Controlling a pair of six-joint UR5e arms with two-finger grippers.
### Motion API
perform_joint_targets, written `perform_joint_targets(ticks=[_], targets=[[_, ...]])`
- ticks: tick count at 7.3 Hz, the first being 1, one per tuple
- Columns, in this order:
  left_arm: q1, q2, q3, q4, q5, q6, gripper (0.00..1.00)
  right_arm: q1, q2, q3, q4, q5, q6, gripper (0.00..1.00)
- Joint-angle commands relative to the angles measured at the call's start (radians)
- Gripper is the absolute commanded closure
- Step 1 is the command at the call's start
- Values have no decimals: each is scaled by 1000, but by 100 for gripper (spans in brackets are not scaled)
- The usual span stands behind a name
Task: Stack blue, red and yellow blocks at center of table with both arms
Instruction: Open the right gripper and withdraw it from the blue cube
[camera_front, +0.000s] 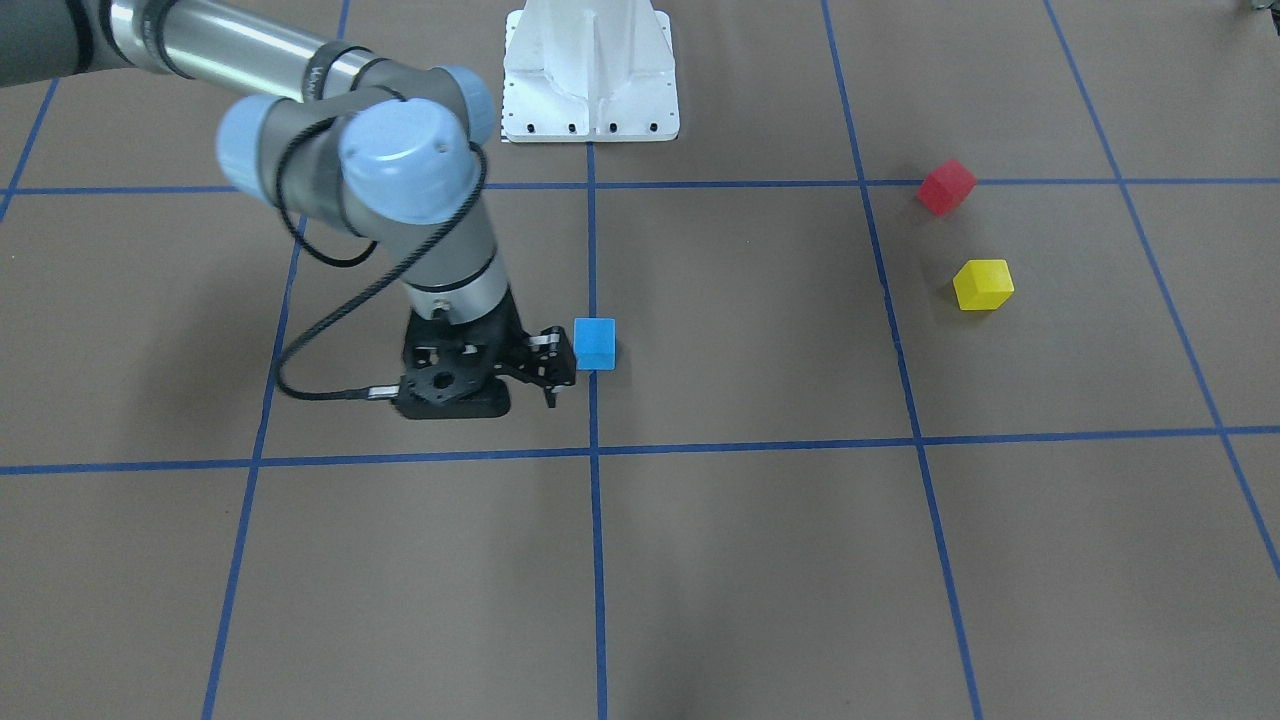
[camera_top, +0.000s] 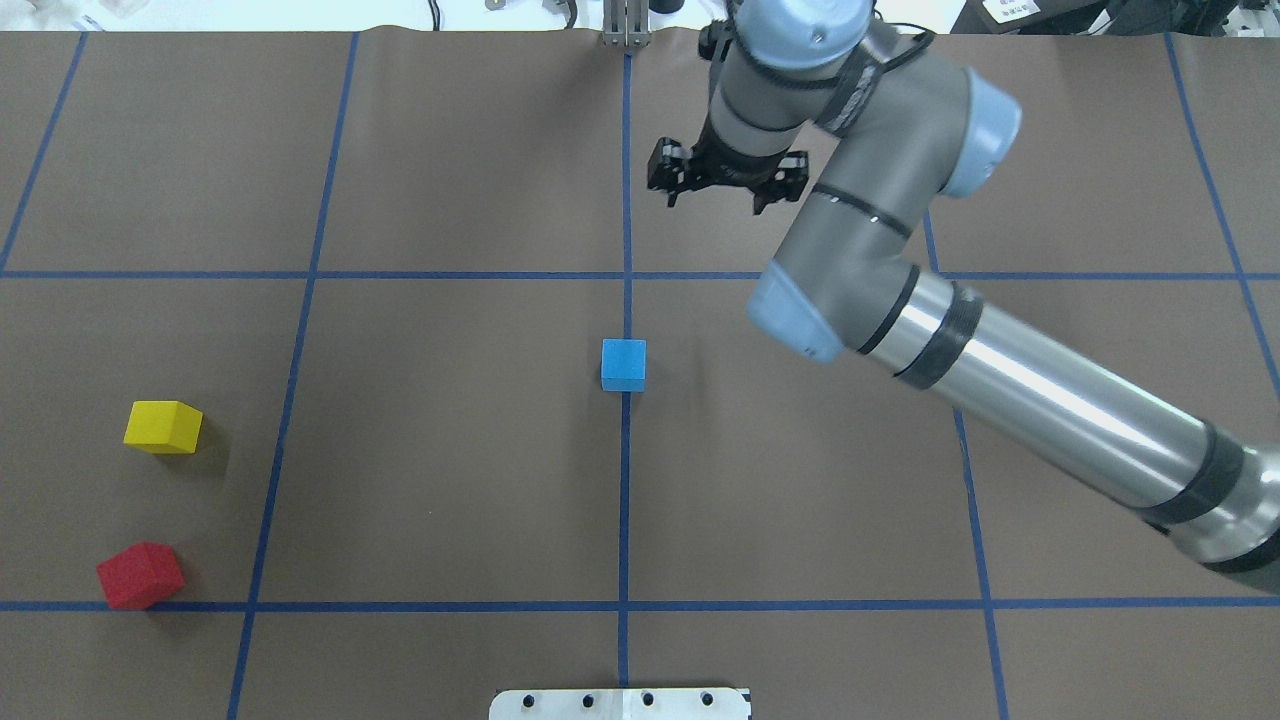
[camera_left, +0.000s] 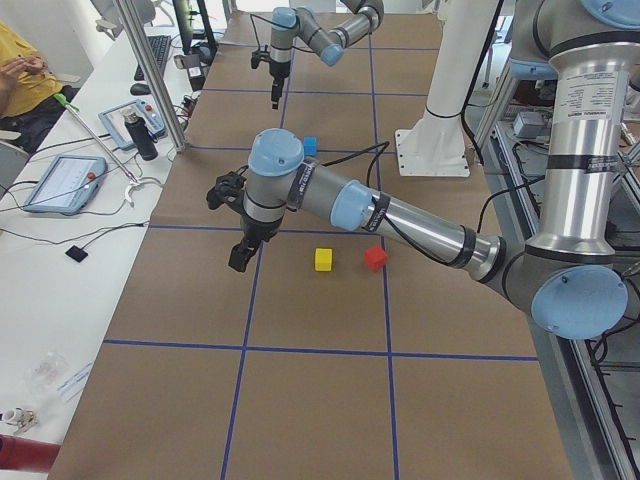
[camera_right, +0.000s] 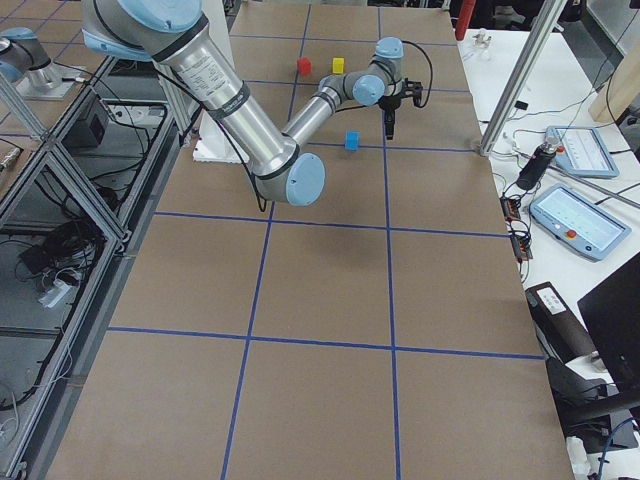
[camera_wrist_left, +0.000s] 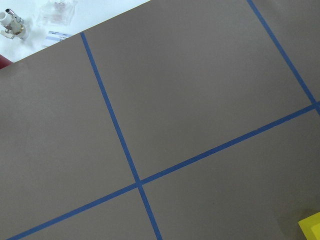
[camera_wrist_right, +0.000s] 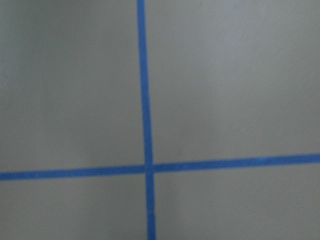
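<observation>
The blue block sits on the table's centre line. The yellow block and the red block lie apart on the robot's left side. My right gripper is open and empty, raised above the table beyond the blue block. My left gripper shows only in the exterior left view, hanging above the table to the left of the yellow block; it is open. A yellow corner shows in the left wrist view.
The white robot base stands at the table's near edge. Blue tape lines grid the brown table. A side bench with tablets and a seated person lies beyond the far edge.
</observation>
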Motion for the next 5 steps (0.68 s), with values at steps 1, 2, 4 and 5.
perform_joint_targets(ticks=[1,2,4,5], targets=[[70,43,-18,-49,-94,-200,0,266,-189,146,-69,195,-348,0],[130,116,-23,-233,-79,-387,0,372,-259,180,-103,247,-517,0],[330,285,-24,-608,92,-696,0,509,-410,208,-106,296,-813,0],[430,297,-26,-641,145,-797,0,555,-462,205,-106,298,-930,0]])
